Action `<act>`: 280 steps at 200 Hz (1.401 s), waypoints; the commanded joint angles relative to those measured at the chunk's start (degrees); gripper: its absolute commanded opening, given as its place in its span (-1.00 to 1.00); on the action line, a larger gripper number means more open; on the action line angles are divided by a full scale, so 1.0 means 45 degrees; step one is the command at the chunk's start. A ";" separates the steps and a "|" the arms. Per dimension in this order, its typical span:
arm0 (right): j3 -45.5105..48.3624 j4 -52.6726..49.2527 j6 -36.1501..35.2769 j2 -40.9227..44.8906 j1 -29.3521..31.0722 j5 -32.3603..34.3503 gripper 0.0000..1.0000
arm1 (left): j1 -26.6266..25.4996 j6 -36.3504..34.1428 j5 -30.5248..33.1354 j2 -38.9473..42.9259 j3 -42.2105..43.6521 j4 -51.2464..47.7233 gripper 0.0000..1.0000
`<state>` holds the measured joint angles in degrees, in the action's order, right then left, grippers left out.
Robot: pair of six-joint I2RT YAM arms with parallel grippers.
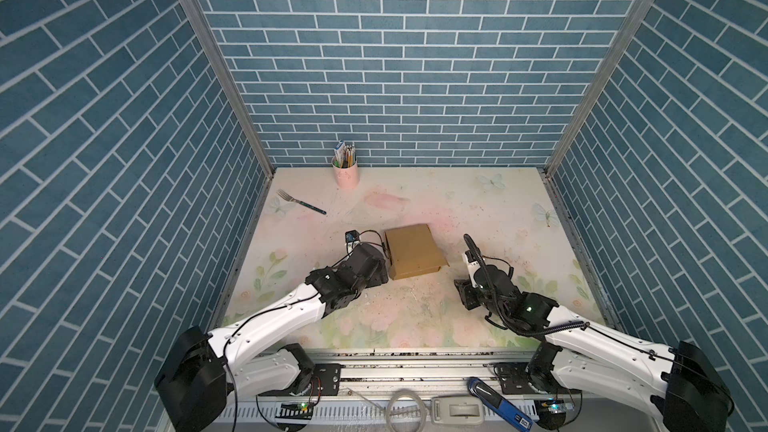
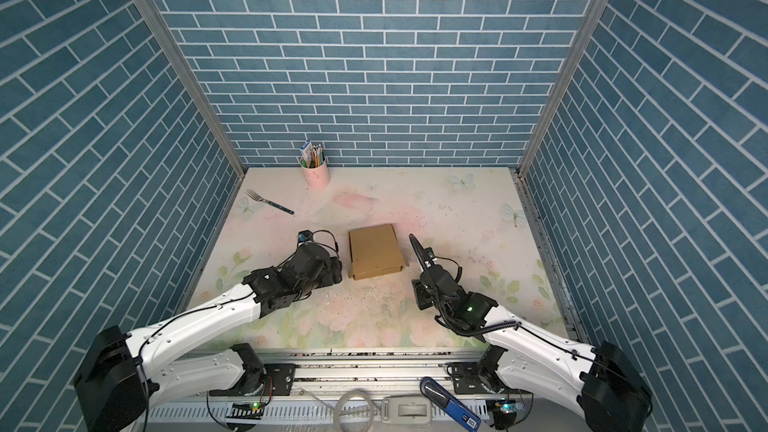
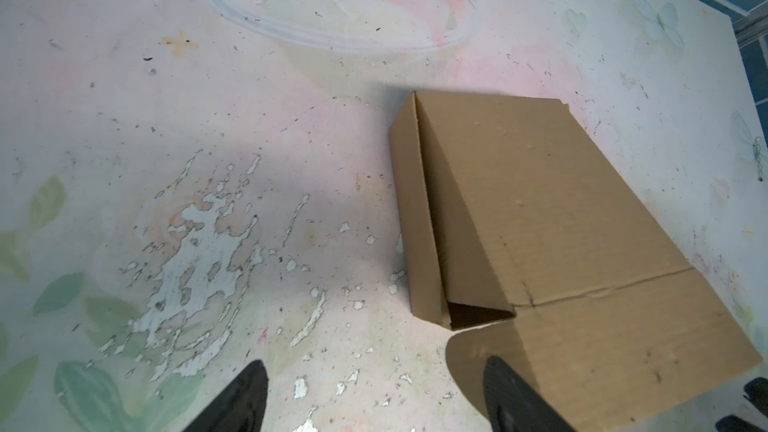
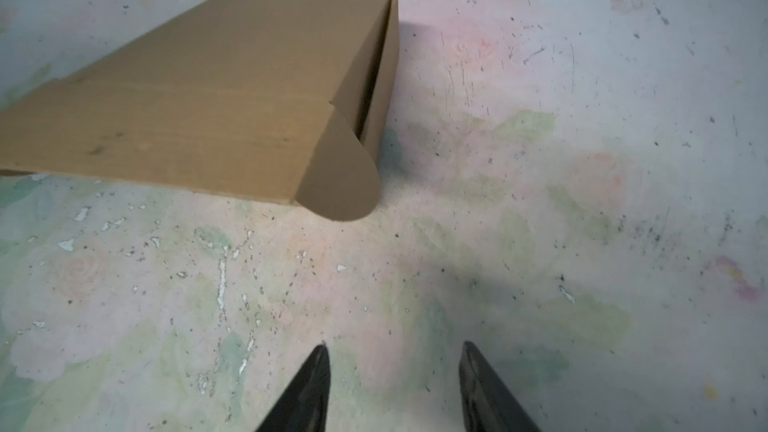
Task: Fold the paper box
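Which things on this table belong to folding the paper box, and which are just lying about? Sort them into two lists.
Belong to the job:
- paper box, lid down, rounded corner tabs still sticking out
- left gripper, open beside the box
- right gripper, open, holding nothing

Just lying about:
- fork
- pink cup with pencils, by the back wall

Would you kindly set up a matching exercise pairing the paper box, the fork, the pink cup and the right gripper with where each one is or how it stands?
Things:
1. paper box
2. fork
3. pink cup
4. right gripper

Descriptions:
A. standing by the back wall
B. open, over bare table
C. lying near the left wall
D. brown, mid-table

Pairs: 1-D; 2-C; 3-A; 4-B
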<state>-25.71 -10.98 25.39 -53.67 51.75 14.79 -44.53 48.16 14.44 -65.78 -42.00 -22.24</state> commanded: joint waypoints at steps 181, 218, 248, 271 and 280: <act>-0.4974 -0.1795 0.1929 -0.2368 -0.3365 -0.3515 0.02 | 0.0811 -0.0326 -0.1196 -0.3426 -0.3471 -0.1459 0.63; -0.5730 -0.1593 0.1823 -0.4041 -0.3861 -0.4014 0.02 | 0.1218 0.0334 -0.0310 -0.2729 -0.3258 -0.2680 0.57; -0.6066 -0.1332 0.1688 -0.5437 -0.4085 -0.3952 0.01 | 0.1528 0.0603 -0.0090 -0.2733 -0.2796 -0.3040 0.55; -0.6259 -0.1010 0.1678 -0.6296 -0.4288 -0.4096 0.01 | 0.1884 0.0637 -0.0355 -0.3152 -0.2457 -0.2647 0.56; -0.6395 -0.0932 0.1663 -0.6652 -0.4382 -0.4149 0.00 | 0.2064 0.0613 -0.0523 -0.3385 -0.2396 -0.2452 0.55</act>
<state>-51.86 -16.82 31.79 -80.58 33.06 -2.79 -37.15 50.19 12.38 -78.76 -54.37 -32.75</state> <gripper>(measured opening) 0.503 0.777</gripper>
